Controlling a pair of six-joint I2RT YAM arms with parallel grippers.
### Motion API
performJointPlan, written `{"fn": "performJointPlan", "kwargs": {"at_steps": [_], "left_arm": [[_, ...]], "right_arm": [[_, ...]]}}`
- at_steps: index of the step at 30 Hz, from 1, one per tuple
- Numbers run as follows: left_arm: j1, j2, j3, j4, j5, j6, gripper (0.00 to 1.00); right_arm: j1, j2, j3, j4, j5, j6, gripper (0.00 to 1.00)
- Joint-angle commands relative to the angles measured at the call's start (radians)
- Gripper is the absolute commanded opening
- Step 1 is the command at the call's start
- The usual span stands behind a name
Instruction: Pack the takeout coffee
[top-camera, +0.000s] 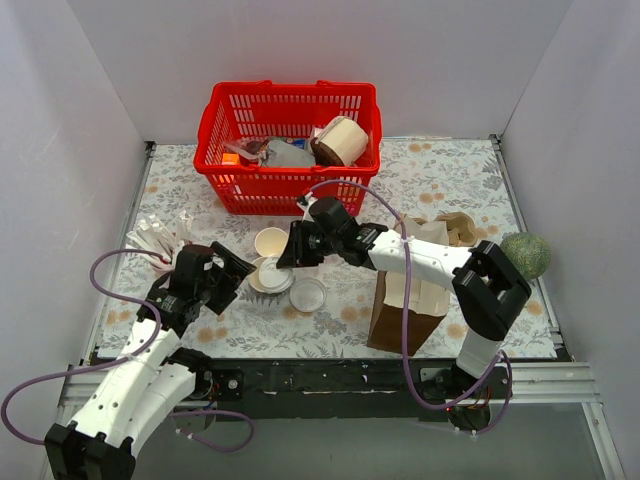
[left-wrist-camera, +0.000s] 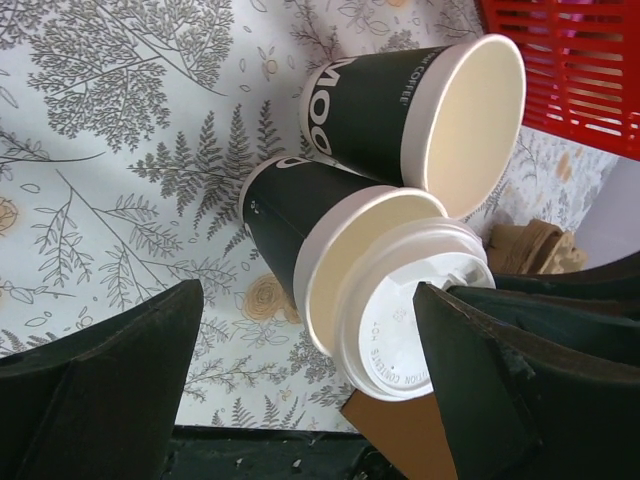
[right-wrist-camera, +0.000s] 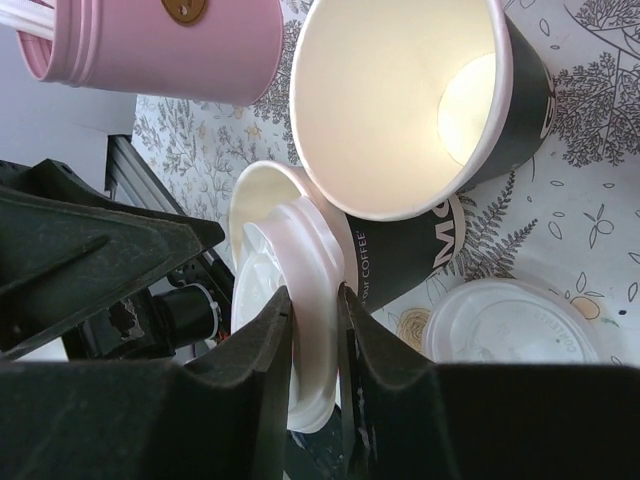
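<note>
The takeout coffee (top-camera: 268, 280) is a dark paper cup (left-wrist-camera: 285, 220) standing mid-table, and a white lid (left-wrist-camera: 420, 310) lies tilted over its cream mouth. My right gripper (right-wrist-camera: 315, 325) is shut on that lid's rim (right-wrist-camera: 300, 270), right above the cup (right-wrist-camera: 400, 262). From the left, my left gripper (top-camera: 237, 282) stands open. Its spread fingers (left-wrist-camera: 110, 380) are both to the left of the cup without touching it. A matching lidless cup (top-camera: 271, 241) stands just behind, touching the first one (left-wrist-camera: 400, 100).
A loose white lid (top-camera: 307, 294) lies to the right of the cups. A brown paper bag (top-camera: 408, 300) stands open at the right, under the right arm. A red basket (top-camera: 290, 180) of items is at the back. A straw holder (top-camera: 155, 243) is left, a green ball (top-camera: 527, 255) far right.
</note>
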Motion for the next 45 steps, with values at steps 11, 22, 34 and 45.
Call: {"fn": "performJointPlan", "kwargs": {"at_steps": [11, 22, 34, 45], "left_arm": [[0.003, 0.032, 0.0, 0.13, 0.12, 0.104, 0.9], [0.004, 0.104, -0.011, 0.215, 0.174, 0.191, 0.93], [0.003, 0.154, 0.014, 0.254, 0.25, 0.334, 0.89], [0.003, 0.128, -0.032, 0.293, 0.349, 0.353, 0.65]], "right_arm": [[-0.027, -0.021, -0.039, 0.022, -0.006, -0.001, 0.39], [-0.027, 0.0, -0.024, 0.042, -0.013, -0.004, 0.5], [-0.006, 0.029, 0.03, 0.003, 0.036, -0.018, 0.51], [-0.003, 0.032, 0.06, -0.029, 0.041, 0.009, 0.53]]}}
